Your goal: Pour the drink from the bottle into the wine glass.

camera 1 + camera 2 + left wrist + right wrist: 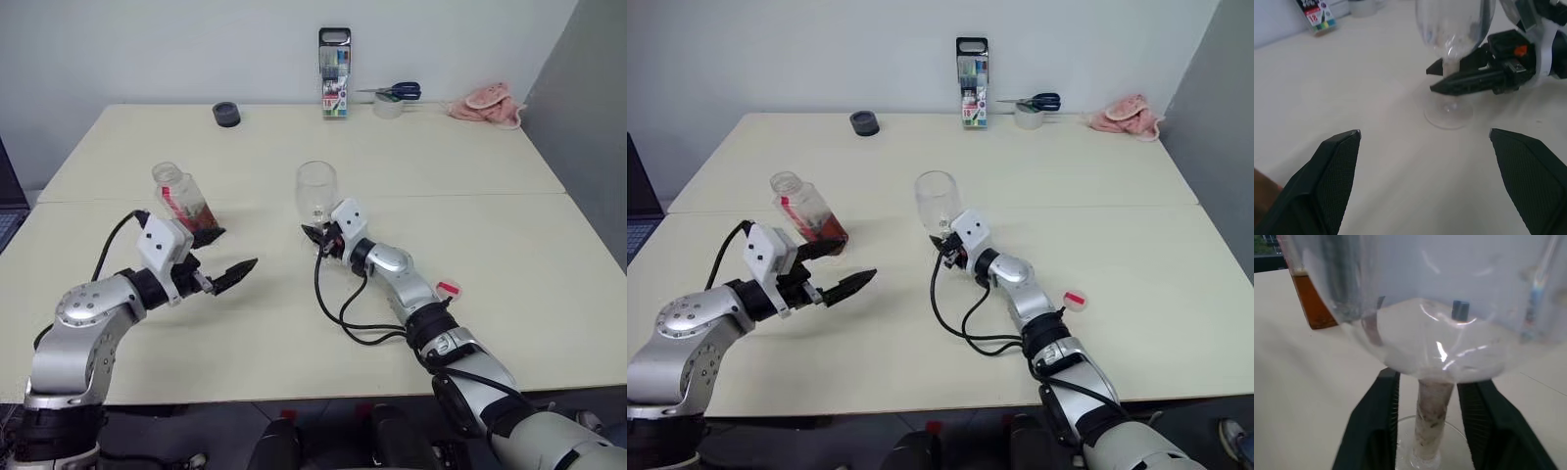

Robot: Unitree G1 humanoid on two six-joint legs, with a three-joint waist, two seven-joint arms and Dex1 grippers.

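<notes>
Right tool (1425, 426) level at the stem of the clear stemmed wine glass (316, 191), one black finger (1374, 426) on each side with a thin gap to the stem, so spread a little and not pinching it; tips in sight just under the bowl in the right wrist view. Round foot of that glass flat on the cream worktop (470, 255), bowl upright and seemingly empty. Left tool (223, 279) spread wide with nothing between its fingers (1332, 171), hovering low over the worktop just in front of the small clear squarish plastic bottle (184, 206), apart from it. Bottle upright, neck open, no cap to be made out on it; shallow reddish-brown drink (203, 223) pooled in its lower part, base partly hidden behind a finger of the left tool. Small red and white piece (448, 289) beside the right forearm, too small to identify. Far edge: black round object (226, 115), tall case of coloured markers (335, 73), blue-handled scissors (397, 92) on a pale roll, crumpled pink cloth (487, 104)
</notes>
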